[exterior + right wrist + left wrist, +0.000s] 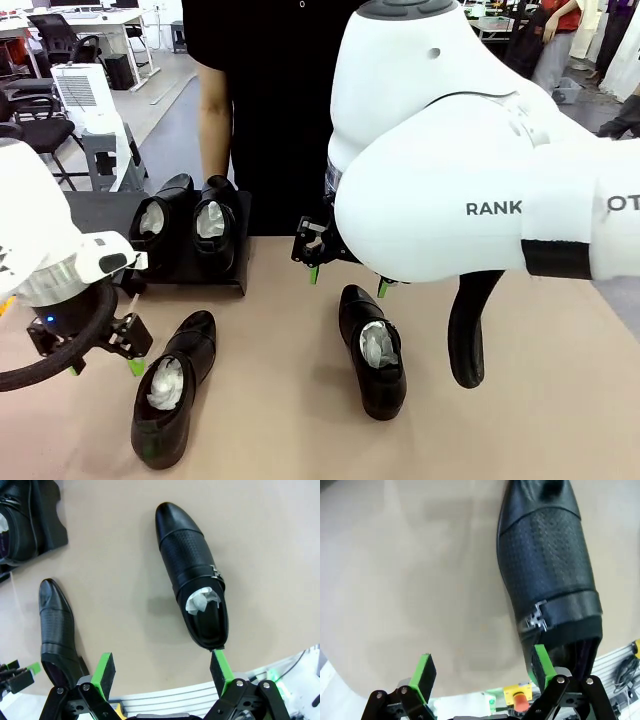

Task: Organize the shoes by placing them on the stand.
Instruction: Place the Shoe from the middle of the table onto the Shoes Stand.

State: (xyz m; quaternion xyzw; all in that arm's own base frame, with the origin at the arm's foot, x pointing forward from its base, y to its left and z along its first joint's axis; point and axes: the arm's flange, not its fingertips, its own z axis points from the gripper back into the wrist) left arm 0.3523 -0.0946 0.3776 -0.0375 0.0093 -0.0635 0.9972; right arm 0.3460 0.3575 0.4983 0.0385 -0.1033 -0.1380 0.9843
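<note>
I judged the job half done: two shoes (pixel 213 222) sat side by side on the stand (pixel 95 215), and two lay loose on the tabletop (pixel 280 400). My left hand (pixel 106 367) hung spread and empty just beside the left shoe (pixel 172 385). My right hand (pixel 348 280), likewise spread, hovered over the right shoe (pixel 372 350). Neither loose shoe was gripped yet.

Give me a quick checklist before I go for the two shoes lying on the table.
1. Grippers open: ok, left gripper and right gripper both wide.
2. Nothing held: ok.
3. Left shoe centred between left fingers: not ok, lies off to one side.
4. Right shoe centred between right fingers: not ok, heel near one finger.
5. Room on stand: ok, bare part beside parked shoes.
6. Person's arm clear of stand: cannot tell.
</note>
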